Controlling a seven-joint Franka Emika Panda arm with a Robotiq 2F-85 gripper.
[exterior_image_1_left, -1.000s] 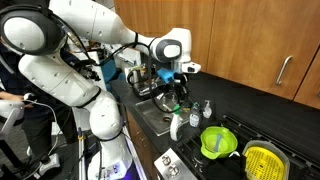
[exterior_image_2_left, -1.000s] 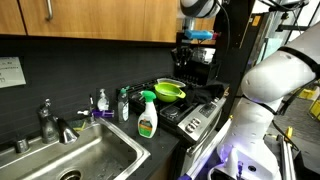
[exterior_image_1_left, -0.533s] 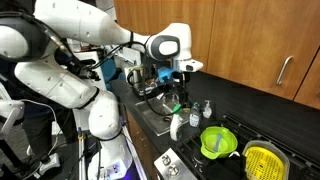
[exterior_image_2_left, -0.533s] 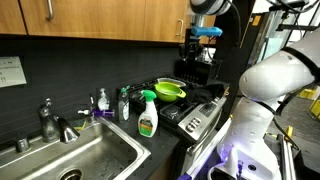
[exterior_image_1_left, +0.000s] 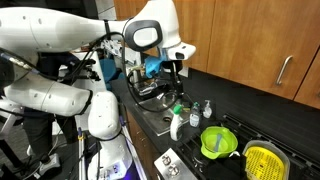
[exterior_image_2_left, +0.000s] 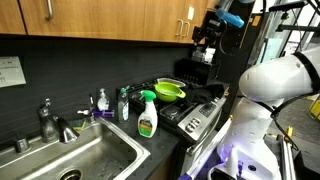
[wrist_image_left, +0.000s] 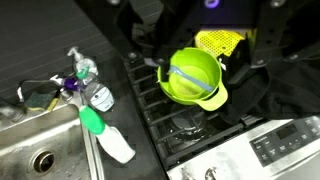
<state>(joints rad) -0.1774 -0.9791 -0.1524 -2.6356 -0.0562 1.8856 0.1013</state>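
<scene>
My gripper (exterior_image_1_left: 171, 77) hangs in the air high above the counter, well clear of everything; it also shows in an exterior view (exterior_image_2_left: 205, 47). In the wrist view its dark fingers stand apart on either side of the picture, with nothing between them. Far below it a lime-green bowl (wrist_image_left: 193, 78) with a grey-blue utensil in it sits on the stove grate (wrist_image_left: 200, 125). A yellow strainer (wrist_image_left: 218, 42) lies just behind the bowl. A white spray bottle with a green head (wrist_image_left: 105, 135) stands at the sink's edge.
A steel sink (exterior_image_2_left: 70, 160) with a faucet (exterior_image_2_left: 50, 122) is set in the dark counter. Small soap bottles (wrist_image_left: 95, 92) stand behind the spray bottle. Wooden cabinets (exterior_image_2_left: 100, 20) hang above. The stove's control panel (wrist_image_left: 285, 140) faces the front.
The arm has lifted the gripper up and away from the bottles by the sink, and the wrist has swung. Nothing on the counter moved.
</scene>
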